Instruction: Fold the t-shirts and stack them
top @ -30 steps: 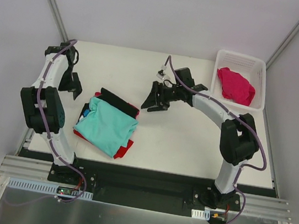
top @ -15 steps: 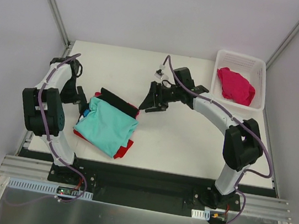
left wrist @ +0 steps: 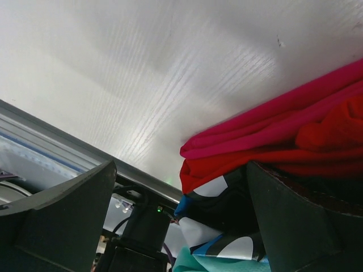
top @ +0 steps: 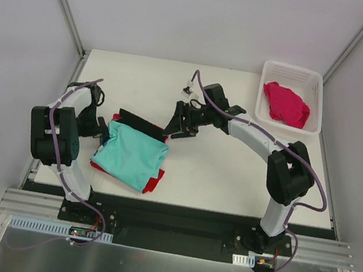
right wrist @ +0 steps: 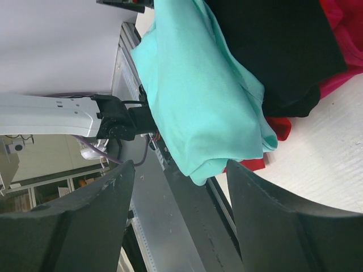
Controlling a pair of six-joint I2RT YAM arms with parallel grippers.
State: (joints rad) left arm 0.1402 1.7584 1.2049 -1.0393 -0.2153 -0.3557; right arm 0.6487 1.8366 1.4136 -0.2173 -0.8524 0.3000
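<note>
The white table [top: 216, 178] I work at, pale grey walls [top: 205, 17] behind it and at both its sides, metal struts [top: 64, 1] at its far corners, aluminium rail [top: 327, 254] along its near edge, soft even light.

Left gripper [top: 99, 126] at stack edge, mint-teal shirt [top: 128, 155] just beside it. Right gripper [top: 178, 123] just beside black shirt [top: 140, 120]. Basket [top: 301, 78] holding magenta shirt [top: 284, 103] lies well apart behind the right gripper.

- Left of the t-shirt stack [top: 128, 157], your left gripper [top: 101, 128] fills the narrow gap to the table [top: 223, 176] edge.
- Your right gripper [top: 177, 130] crowds the stack's far right corner.
- Right of the stack, bare table runs to the right arm [top: 262, 137].
- The white basket [top: 294, 72] stands well right of the stack.
</note>
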